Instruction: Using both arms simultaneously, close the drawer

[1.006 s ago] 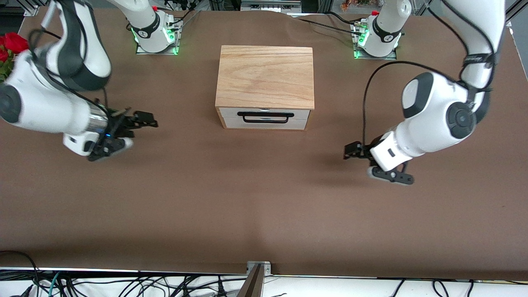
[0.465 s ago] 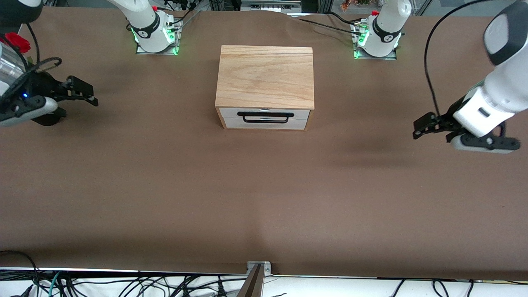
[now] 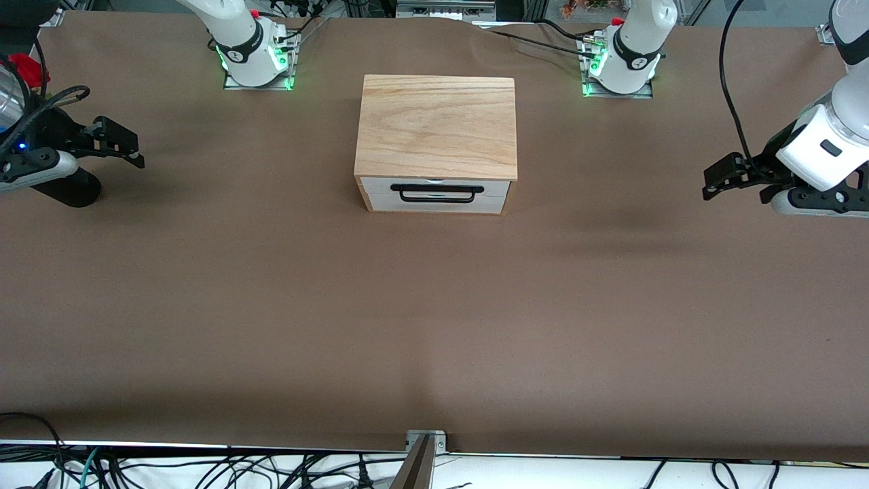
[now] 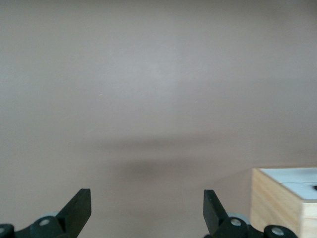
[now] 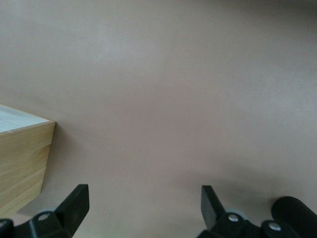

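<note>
The drawer [image 3: 434, 193] sits in its light-wood box [image 3: 436, 127] at the middle of the bench [image 3: 434, 326], between the two arm bases and nearer the front camera than they are. Its white front panel faces that camera and looks flush, or very nearly flush, with the box's front edge, so the drawer appears already closed. The steep viewing angle makes a small remaining gap hard to rule out. The black wire handle [image 3: 436, 193] lies across the panel.

By my judgement the drawer is light and rigid and would slide on plain wood runners. An uneven push could make it bind. If any push is left, flat contact on the white panel at either side of the handle would suit best, one arm at each end, with no hold on the thin wire.

The left gripper [image 3: 721, 178] hangs over bare bench toward the left arm's end, well apart from the box. Its fingers [image 4: 79, 207] are spread wide and hold nothing. The right gripper [image 3: 117, 140] is over the right arm's end, likewise well apart from the box, its fingers [image 5: 75, 202] wide apart and empty.
</note>
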`<act>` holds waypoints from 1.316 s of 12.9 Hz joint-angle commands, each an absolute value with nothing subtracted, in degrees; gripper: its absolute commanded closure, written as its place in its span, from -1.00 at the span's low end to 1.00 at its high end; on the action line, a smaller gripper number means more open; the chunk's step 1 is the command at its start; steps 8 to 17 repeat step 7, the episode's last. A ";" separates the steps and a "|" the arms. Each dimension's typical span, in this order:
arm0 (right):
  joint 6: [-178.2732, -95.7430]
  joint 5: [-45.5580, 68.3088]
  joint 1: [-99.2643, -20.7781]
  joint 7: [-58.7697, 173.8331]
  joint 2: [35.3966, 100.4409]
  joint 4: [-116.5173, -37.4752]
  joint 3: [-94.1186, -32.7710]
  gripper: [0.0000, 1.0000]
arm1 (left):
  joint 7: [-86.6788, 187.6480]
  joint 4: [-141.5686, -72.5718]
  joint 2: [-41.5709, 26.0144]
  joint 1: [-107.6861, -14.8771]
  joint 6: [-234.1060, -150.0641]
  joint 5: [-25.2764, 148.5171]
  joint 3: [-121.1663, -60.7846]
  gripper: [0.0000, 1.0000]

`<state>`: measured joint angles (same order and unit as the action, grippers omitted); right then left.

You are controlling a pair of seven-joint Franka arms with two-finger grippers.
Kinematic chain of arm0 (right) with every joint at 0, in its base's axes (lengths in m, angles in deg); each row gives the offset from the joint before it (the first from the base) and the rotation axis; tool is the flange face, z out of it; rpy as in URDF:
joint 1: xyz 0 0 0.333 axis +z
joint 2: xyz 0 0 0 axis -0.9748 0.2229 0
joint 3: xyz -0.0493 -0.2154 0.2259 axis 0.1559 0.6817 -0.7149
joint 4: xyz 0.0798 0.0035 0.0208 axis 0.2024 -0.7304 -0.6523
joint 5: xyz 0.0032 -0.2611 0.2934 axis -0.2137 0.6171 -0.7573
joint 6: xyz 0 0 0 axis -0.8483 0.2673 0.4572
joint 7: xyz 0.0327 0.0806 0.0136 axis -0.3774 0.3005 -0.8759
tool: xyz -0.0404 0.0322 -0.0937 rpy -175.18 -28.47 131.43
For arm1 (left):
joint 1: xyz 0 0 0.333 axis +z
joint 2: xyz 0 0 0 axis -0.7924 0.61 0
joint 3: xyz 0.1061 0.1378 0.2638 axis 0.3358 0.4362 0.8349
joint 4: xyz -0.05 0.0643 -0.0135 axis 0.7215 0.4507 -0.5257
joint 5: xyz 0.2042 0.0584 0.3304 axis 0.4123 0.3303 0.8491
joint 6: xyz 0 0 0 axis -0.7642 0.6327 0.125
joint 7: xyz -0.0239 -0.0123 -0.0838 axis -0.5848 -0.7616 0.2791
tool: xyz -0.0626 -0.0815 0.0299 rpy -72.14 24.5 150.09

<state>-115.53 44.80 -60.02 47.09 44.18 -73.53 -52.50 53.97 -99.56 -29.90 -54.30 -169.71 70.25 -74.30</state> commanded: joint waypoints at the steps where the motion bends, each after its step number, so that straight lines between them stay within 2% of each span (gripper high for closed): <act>1: -114.46 45.76 -60.60 47.97 43.93 -72.90 -52.90 -1.00 | 54.04 -100.26 -31.29 -53.29 -167.83 72.55 -75.99 -1.00; 5: -114.46 46.20 -60.60 47.97 43.75 -72.90 -52.90 -1.00 | 53.95 -98.41 -30.33 -53.37 -166.77 72.55 -76.08 -1.00; 17: -114.38 46.29 -60.60 47.97 43.75 -72.98 -52.90 -1.00 | 53.86 -98.41 -30.41 -53.46 -166.77 72.63 -76.08 -1.00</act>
